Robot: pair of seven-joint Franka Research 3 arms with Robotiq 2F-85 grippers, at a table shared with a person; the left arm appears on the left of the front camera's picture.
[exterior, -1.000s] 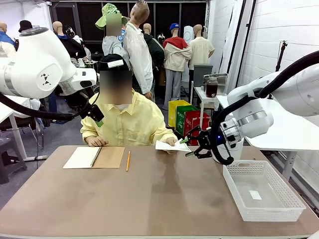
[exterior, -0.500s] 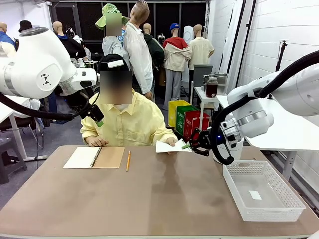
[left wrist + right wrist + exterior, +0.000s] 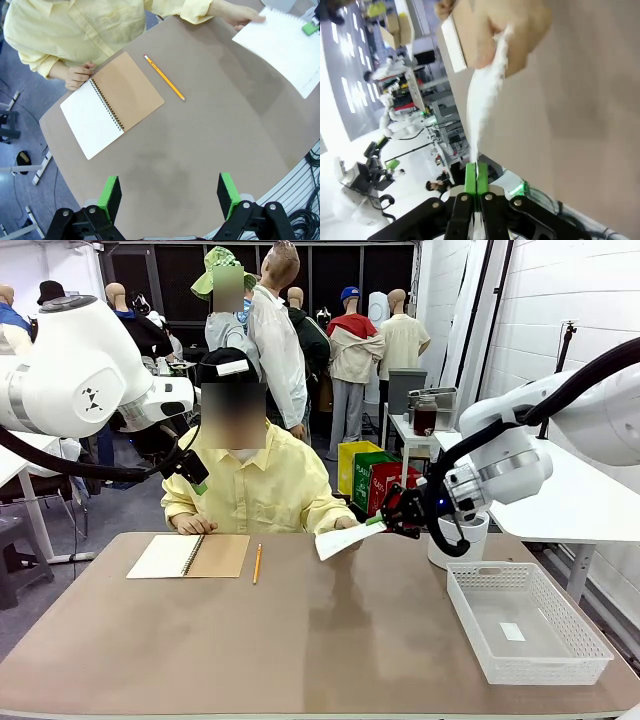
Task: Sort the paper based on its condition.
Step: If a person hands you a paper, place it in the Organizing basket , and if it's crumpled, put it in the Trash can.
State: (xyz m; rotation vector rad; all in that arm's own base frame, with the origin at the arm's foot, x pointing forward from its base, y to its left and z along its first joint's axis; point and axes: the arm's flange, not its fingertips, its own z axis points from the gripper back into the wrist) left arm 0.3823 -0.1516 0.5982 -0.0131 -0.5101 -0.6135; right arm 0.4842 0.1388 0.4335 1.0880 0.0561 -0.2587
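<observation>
Right wrist view: right gripper [image 3: 476,176] pinched tight on the edge of one paper sheet [image 3: 487,95] | left wrist view: left gripper [image 3: 170,192] spread wide, grasping nothing, above the table [image 3: 200,150]; person's hand [image 3: 239,14] at the sheet's far corner | front view: sheet held above the far-right table | count: one sheet, one notebook [image 3: 112,107], one pencil [image 3: 165,77], one basket [image 3: 525,625]

One sheet of paper [image 3: 345,540], one spiral notebook [image 3: 190,556], one pencil [image 3: 257,563], one white basket [image 3: 545,670], one person [image 3: 255,490].

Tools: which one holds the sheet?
The right tool, shut on the sheet at its edge; the left tool is open, holding nothing, above the table.
</observation>
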